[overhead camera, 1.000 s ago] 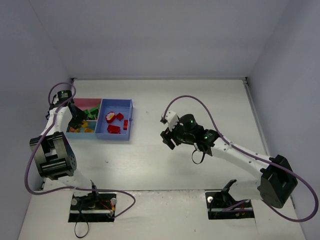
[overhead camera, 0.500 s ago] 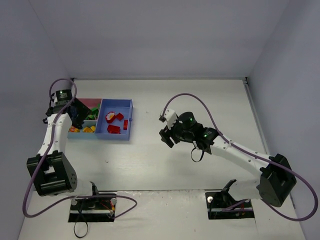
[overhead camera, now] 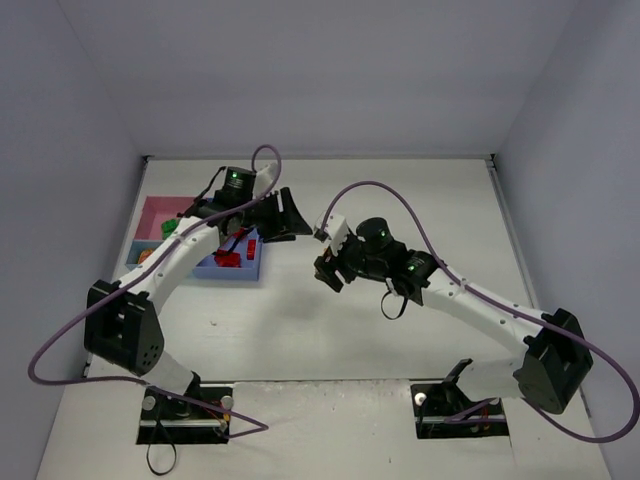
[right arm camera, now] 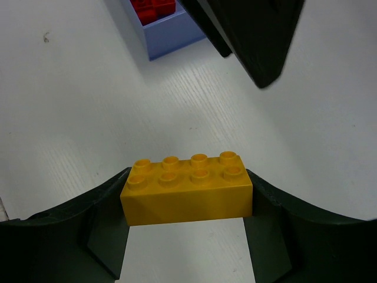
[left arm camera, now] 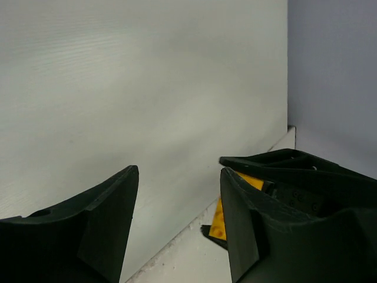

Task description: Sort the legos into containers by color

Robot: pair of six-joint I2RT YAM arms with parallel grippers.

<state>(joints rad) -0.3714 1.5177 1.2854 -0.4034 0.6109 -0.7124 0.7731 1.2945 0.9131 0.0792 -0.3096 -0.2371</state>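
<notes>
In the right wrist view a yellow lego brick (right arm camera: 187, 197) with eight studs is clamped end to end by my right gripper (right arm camera: 188, 183), held above the bare table. From above, the right gripper (overhead camera: 325, 268) hangs mid-table. My left gripper (overhead camera: 293, 222) hovers just to its upper left, facing it, a short gap apart. The left gripper (left arm camera: 179, 171) stands open with nothing between its fingers; part of the yellow brick (left arm camera: 226, 219) shows behind its right finger. The joined containers lie at the left: a blue tray (overhead camera: 254, 268) with red legos (overhead camera: 228, 258), a pink tray (overhead camera: 158, 208) and a light-blue tray (overhead camera: 136, 247).
The left arm reaches across the blue tray and hides part of it. A green lego (overhead camera: 168, 228) and an orange-yellow one (overhead camera: 146, 256) show in the left trays. The blue tray's corner (right arm camera: 172, 40) and the left gripper's dark finger (right arm camera: 253, 35) fill the top of the right wrist view.
The left arm swung from over the left trays to the right, toward the right gripper, and its jaws opened wider. The right gripper kept the yellow brick and shifted slightly left.
</notes>
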